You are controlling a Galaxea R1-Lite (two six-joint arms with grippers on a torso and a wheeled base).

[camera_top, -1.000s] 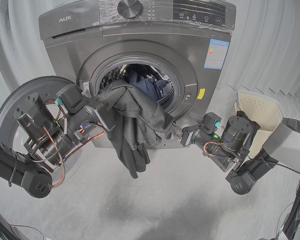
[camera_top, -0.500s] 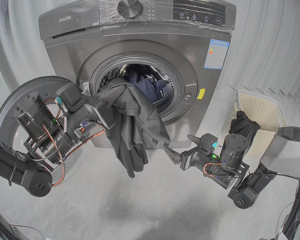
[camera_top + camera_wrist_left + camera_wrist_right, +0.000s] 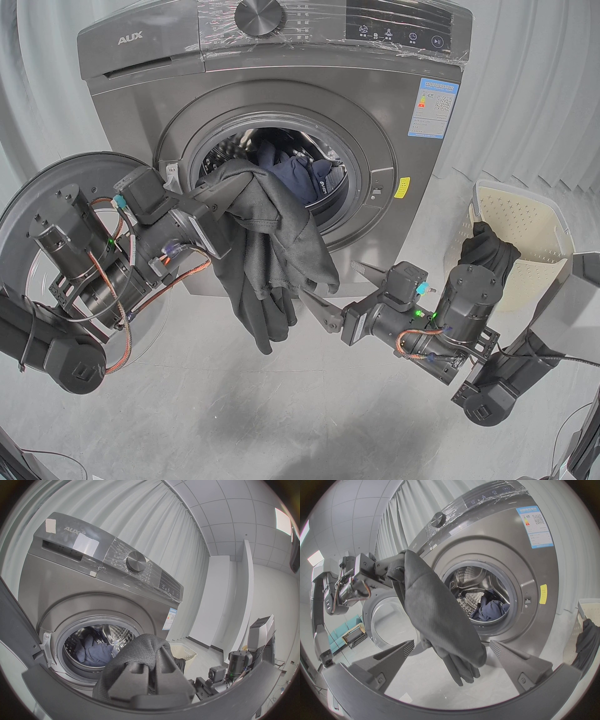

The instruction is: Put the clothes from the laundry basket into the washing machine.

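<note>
At the drum mouth (image 3: 275,169), the left gripper (image 3: 215,187) is clamped on a grey garment (image 3: 275,237), pinning its top right at the opening's left rim! Most of the cloth isn't inside yet. It drapes over the lip and hangs straight down the washer (image 3: 281,81) front, long axis vertical, with the tail dangling clear of the floor.

Down low comes the right gripper (image 3: 340,290), fingers spread wide and holding nothing. From its own wrist camera the hanging tail sits just ahead, squarely between the two fingers (image 3: 393,655). That's the relation that matters: the loose end lies just off the right arm's tips, towards the robot's left, while the drum is up and behind it. My read is that the right arm is best placed to catch that tail and lift it in.

Navy clothes (image 3: 300,175) already lie in the drum. Over on the right, a dark piece (image 3: 490,250) hangs on the basket (image 3: 519,200) rim, waiting its turn.
</note>
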